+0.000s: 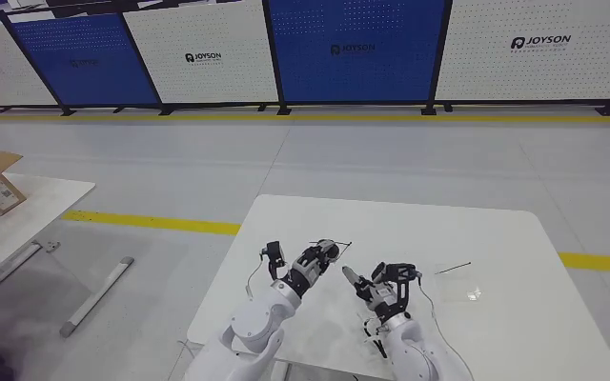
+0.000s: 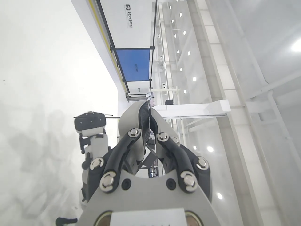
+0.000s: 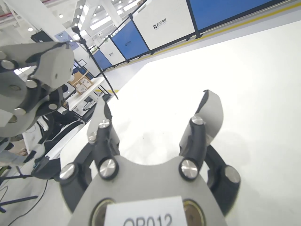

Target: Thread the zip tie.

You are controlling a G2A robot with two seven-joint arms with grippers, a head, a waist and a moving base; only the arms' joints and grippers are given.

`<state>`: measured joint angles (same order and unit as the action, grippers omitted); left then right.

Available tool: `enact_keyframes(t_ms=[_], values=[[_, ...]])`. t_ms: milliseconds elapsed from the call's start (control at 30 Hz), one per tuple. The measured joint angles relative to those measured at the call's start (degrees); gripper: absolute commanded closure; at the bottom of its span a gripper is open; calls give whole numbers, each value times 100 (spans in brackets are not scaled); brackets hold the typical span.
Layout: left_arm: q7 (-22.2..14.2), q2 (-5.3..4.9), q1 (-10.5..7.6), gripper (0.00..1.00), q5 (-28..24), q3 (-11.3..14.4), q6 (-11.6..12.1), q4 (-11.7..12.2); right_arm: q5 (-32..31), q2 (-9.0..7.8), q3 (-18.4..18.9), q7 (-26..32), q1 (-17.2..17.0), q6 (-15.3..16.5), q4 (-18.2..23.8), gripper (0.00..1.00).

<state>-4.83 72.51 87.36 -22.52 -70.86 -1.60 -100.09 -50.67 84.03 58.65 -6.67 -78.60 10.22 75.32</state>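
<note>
The left gripper (image 1: 329, 250) was pressed shut on the black zip tie (image 3: 94, 59), pinching it near its head end; the strap ran free from that pinch, above the white table (image 1: 496, 238), toward the right gripper (image 3: 156, 98). That claw stood spread wide with nothing in it, one finger just beside the strap's tail tip.

The likeliest failure was a missed catch; the tail was thin and unsupported, so a closing finger might nudge it aside rather than trap it. A hard bend could also twist the strap in the left pinch, turning the head's slot away from the tail.

The slot itself was too small to make out; whether the tip touched the right finger could not be told. Further right, a second zip tie (image 1: 454, 269) lay on the table, well apart; something clear near it was too faint to name.
</note>
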Motion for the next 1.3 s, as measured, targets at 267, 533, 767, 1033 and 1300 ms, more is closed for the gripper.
enact_keyframes(t_ms=[267,533,767,1033,1300], values=[[328,27,-93,100,-91,-32,-25,149,-59,-189,695,-674,-840,244,931,0],[322,44,-159,100,-174,39,-236,229,251,-348,1405,-699,-1538,655,1569,0],[339,49,-43,100,106,223,-279,-101,-144,-275,833,156,-950,109,1107,17],[365,47,53,100,354,353,-344,-321,-353,-122,108,482,-260,-279,668,41],[310,44,41,100,327,315,-343,-251,-417,-59,-148,505,-42,-391,507,49]])
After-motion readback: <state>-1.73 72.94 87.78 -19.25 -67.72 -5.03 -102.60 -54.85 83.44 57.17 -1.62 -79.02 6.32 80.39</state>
